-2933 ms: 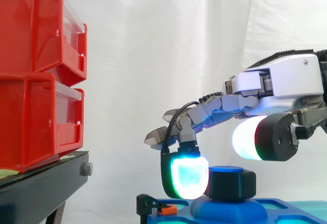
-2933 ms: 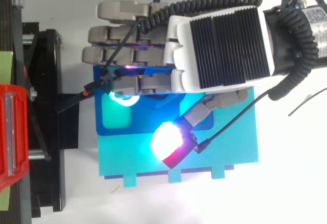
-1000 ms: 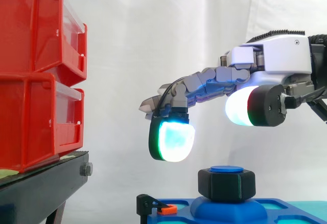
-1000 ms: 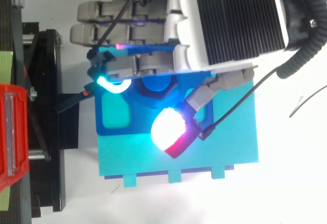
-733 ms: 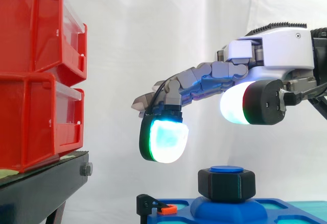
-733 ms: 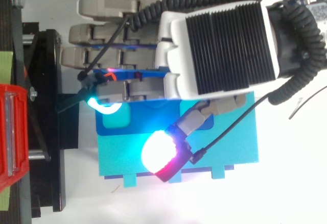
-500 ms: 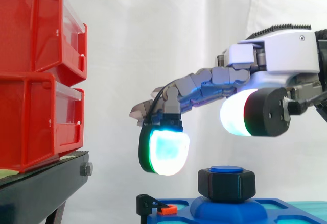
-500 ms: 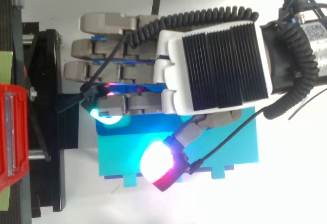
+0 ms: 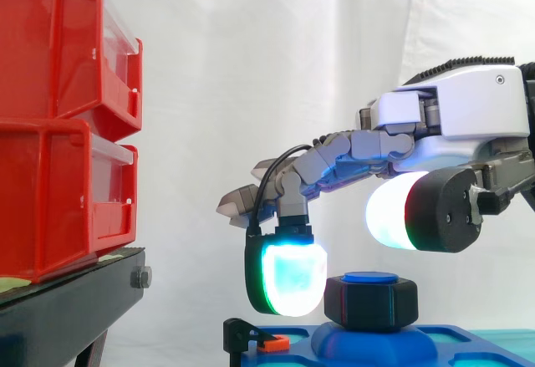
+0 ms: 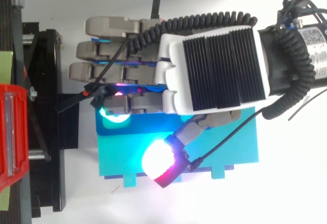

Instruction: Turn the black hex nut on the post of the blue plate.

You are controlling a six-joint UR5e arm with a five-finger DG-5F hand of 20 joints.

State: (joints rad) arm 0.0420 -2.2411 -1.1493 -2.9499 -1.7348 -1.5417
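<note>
The hand (image 9: 465, 116) reaches in above the nut (image 9: 370, 304), its fingers loosely bent and spread from the thumb, closed on nothing. One finger bends down so that its cyan-green pad (image 9: 290, 277) hangs at the nut's left side, at about the nut's height. From the side the pad's edge meets the nut's edge, but I cannot tell if they touch. The thumb's white-and-red pad (image 9: 391, 214) is up and to the right of the nut, clear of it. The other fingers stretch out higher, left of the nut.

There is one black hex nut. It sits on the one blue post, whose round top (image 9: 369, 277) shows just above the nut. The post rises from a mound in the one blue plate (image 9: 468, 344), directly under the nut. From above, the hand covers the nut, and one teal board (image 10: 225, 145) lies under the plate, reaching past it on the thumb's side.

Left of the nut, at the plate's edge, is one small black clip with an orange part (image 9: 255, 338). Well to the left of the nut stand two red bins, one (image 9: 58, 49) stacked on the other (image 9: 58, 191), on one black stand (image 9: 67, 313). A white curtain (image 9: 251, 66) hangs behind the nut.
</note>
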